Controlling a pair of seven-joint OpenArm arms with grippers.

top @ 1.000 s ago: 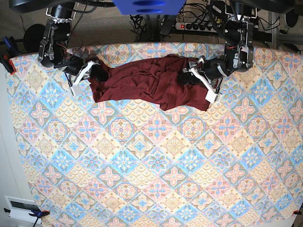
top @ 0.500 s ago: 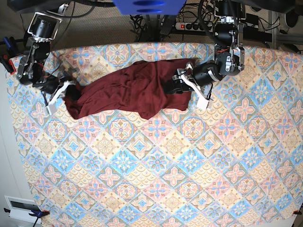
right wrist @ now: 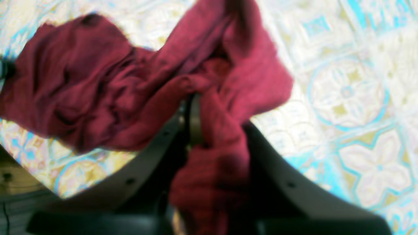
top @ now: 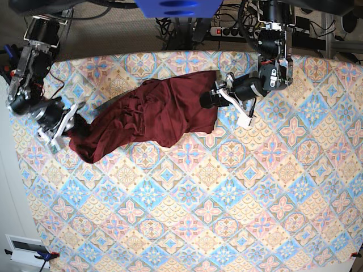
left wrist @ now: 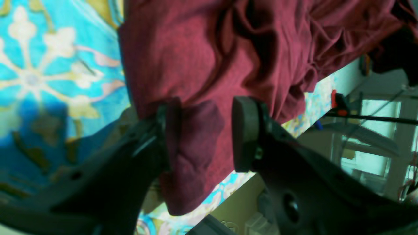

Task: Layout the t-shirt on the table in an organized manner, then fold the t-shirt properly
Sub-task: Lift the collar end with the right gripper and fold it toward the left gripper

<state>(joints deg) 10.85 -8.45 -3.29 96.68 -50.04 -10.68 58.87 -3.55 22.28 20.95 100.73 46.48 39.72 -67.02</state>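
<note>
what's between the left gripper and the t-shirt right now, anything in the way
Nothing visible. In the left wrist view the left gripper has its jaws apart with a fold of the t-shirt already lying between them, over the table.

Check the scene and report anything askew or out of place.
The t-shirt is bunched and wrinkled, lying slantwise across the table's far end rather than spread flat. One end is pinched in the right hand near the table edge; the left hand is open at the other end.
</note>
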